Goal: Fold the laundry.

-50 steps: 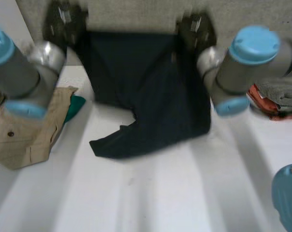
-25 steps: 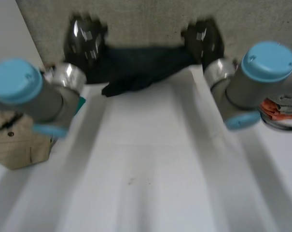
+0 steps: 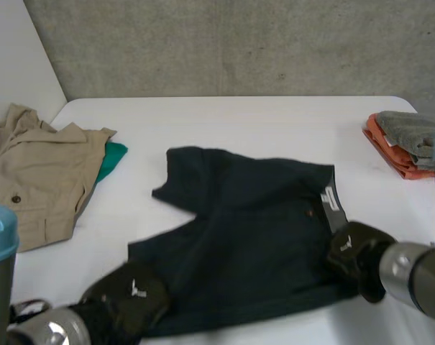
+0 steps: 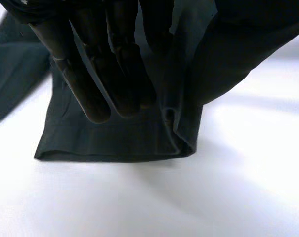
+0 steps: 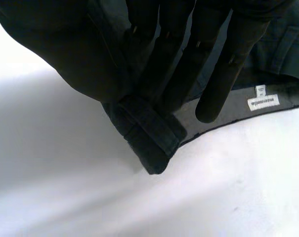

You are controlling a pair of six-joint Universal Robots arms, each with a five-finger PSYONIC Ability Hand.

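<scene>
We see the white table with the dark garment lying rumpled across its middle and near part. A beige shirt is heaped at the left, a folded grey and orange stack sits at the right edge, and a green cloth peeks from under the shirt. We find the left hand at the garment's near left corner, its straight fingers pinching the hem against the thumb. The right hand is at the near right corner, pinching the waistband likewise, near a small white label.
</scene>
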